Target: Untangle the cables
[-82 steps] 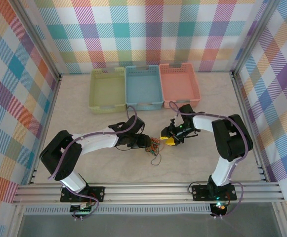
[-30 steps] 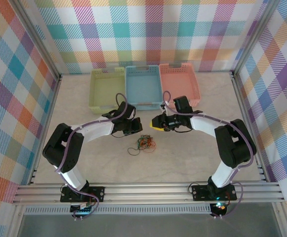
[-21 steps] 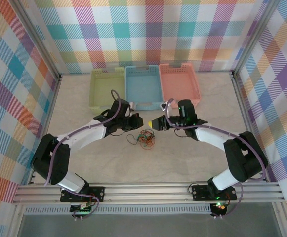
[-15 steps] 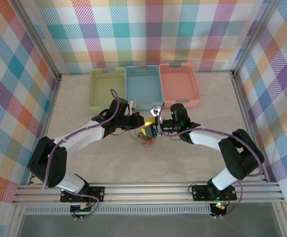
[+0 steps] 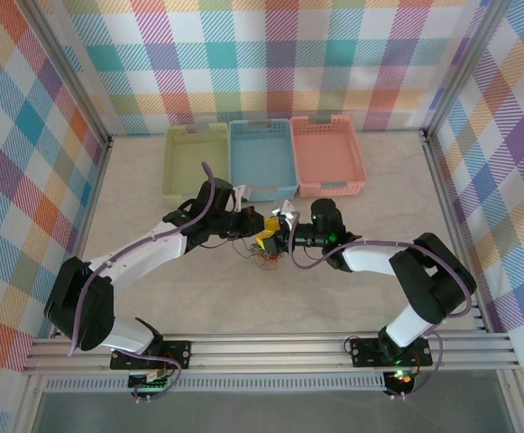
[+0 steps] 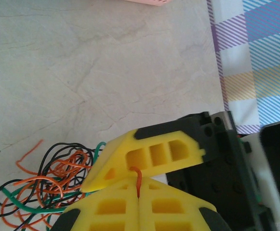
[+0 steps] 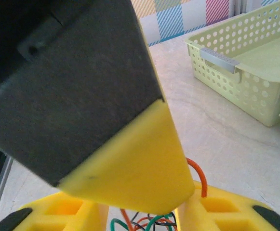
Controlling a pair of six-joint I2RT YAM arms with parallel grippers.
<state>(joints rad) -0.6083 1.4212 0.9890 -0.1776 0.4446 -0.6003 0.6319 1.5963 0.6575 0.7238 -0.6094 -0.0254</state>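
Observation:
The cables (image 5: pixel 266 259) are a small tangle of orange, green and black wires on the table; they also appear in the left wrist view (image 6: pixel 48 185). My left gripper (image 5: pixel 258 231) hovers just above them, its yellow fingers (image 6: pixel 106 207) shut on one orange wire (image 6: pixel 139 183) that loops up out of the pinch. My right gripper (image 5: pixel 276 238) meets it tip to tip. In the right wrist view the right gripper (image 7: pixel 140 214) is open, the left gripper's yellow tip (image 7: pixel 135 159) sits between its fingers, and the orange wire (image 7: pixel 201 177) arcs against its right finger.
Three baskets stand in a row at the back: yellow-green (image 5: pixel 197 164), blue (image 5: pixel 262 158) and pink (image 5: pixel 326 155). The yellow-green basket (image 7: pixel 246 72) lies beyond the right gripper. Checked walls enclose the table on three sides.
Both grippers have risen and now meet above the tangle. The left gripper closed. The right gripper's jaws opened wider, then narrowed again.

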